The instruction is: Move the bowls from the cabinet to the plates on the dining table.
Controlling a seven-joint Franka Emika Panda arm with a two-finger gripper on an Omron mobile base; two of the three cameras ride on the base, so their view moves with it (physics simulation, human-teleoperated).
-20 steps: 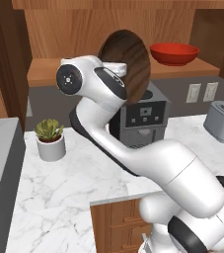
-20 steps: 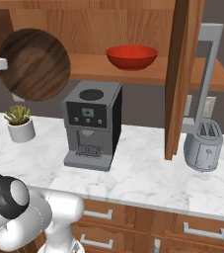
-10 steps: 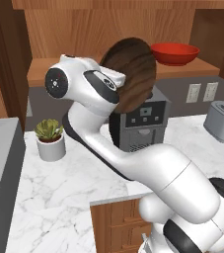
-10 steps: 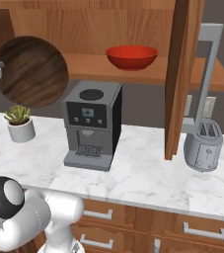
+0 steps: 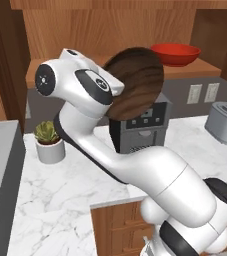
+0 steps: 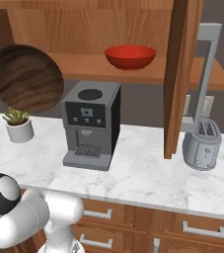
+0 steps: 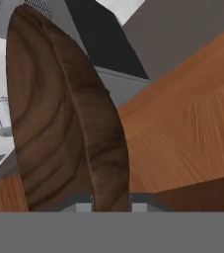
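The arm (image 5: 135, 165) is glossy white throughout, built of thick rounded segments like swollen tubes. Dark grey-black bands sit at the joints, and one end cap is a dark disc with a small pale dot at its centre (a screw, perhaps). Lower down, the body (image 6: 39, 217) is the same smooth white, with a black rounded collar.

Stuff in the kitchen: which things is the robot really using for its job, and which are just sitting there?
For the job:
- wooden bowl, held in the gripper
- red bowl, on the shelf
- cabinet

Just sitting there:
- coffee machine
- toaster
- plant pot
- counter
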